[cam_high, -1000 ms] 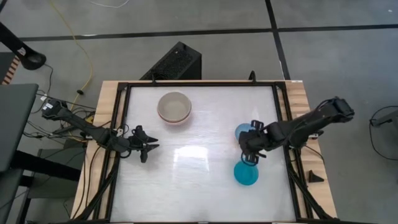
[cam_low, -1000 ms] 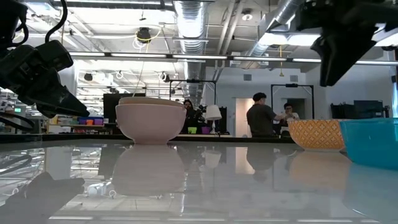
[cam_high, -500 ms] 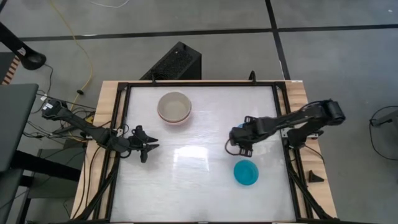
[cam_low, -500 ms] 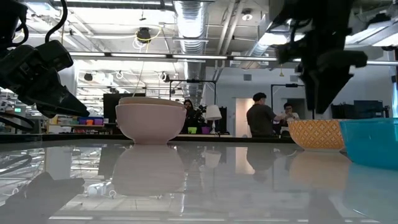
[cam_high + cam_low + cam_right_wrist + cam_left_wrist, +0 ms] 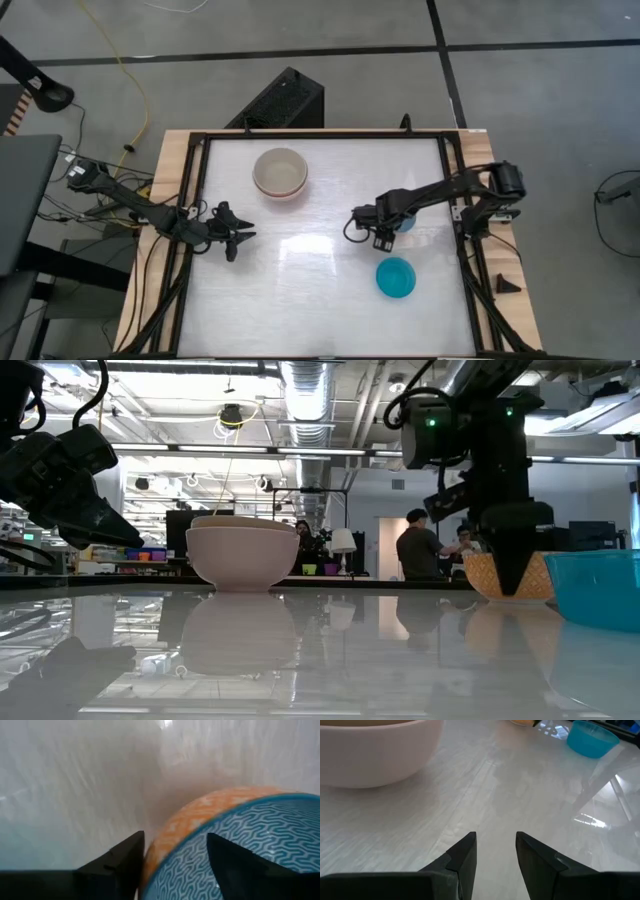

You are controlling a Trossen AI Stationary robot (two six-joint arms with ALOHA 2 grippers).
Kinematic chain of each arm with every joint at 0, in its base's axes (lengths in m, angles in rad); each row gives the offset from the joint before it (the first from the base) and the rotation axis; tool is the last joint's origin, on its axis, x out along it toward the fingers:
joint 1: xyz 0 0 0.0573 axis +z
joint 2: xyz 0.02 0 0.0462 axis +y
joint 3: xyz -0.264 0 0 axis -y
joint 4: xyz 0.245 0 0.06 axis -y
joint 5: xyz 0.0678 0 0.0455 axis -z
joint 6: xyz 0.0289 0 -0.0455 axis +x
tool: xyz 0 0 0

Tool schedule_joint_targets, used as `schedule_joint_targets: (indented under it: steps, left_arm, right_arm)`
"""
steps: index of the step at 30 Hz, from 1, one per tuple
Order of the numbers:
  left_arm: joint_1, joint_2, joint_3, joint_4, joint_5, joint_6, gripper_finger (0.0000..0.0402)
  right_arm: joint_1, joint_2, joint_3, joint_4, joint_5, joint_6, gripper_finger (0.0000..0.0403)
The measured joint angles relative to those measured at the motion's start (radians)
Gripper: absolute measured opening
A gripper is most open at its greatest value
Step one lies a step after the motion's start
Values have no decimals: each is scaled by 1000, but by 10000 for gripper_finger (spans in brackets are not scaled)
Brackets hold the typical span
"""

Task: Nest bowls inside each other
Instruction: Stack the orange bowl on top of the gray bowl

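Note:
A salmon-orange bowl (image 5: 185, 820) stands on the table's right half with a light blue inside. My right gripper (image 5: 175, 860) points down over its rim, open, one finger outside the orange wall and the other above the blue inside. In the low view it hangs in front of the orange bowl (image 5: 485, 572). A teal-blue bowl (image 5: 396, 277) sits alone nearer the front. At the far left a pale pink bowl (image 5: 280, 172) holds another bowl. My left gripper (image 5: 495, 850) waits open at the table's left edge.
A black frame (image 5: 455, 190) borders the white tabletop. The middle of the table between the pink bowl and the right-hand bowls is bare (image 5: 310, 250). People stand in the room far behind the table (image 5: 418, 545).
My right gripper has swung from above the space between the orange and teal-blue bowls toward the table's left and come down, tipping to point straight down, until its fingers reach the orange bowl's rim. No bowl has moved.

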Motion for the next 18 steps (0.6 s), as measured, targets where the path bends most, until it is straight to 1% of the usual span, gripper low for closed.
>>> schedule_joint_targets:
  steps: [2,4,9,10,14,18]
  left_arm:
    - [0,0,0,0,0,0,125]
    - [0,0,0,0,0,0,125]
    - [0,0,0,0,0,0,125]
    - [0,0,0,0,0,0,125]
    - [0,0,0,-1,0,0,125]
    - [0,0,0,-1,0,0,125]
  right_arm:
    - [-4,6,0,5,-2,12,223]
    - [-4,6,0,5,-4,26,181]
    - [-3,-14,8,-17,-33,59,46]
    - [-1,-17,17,-27,-29,65,38]
    - [12,-16,76,-104,-26,81,40]
    - [28,-16,171,-203,-25,81,40]
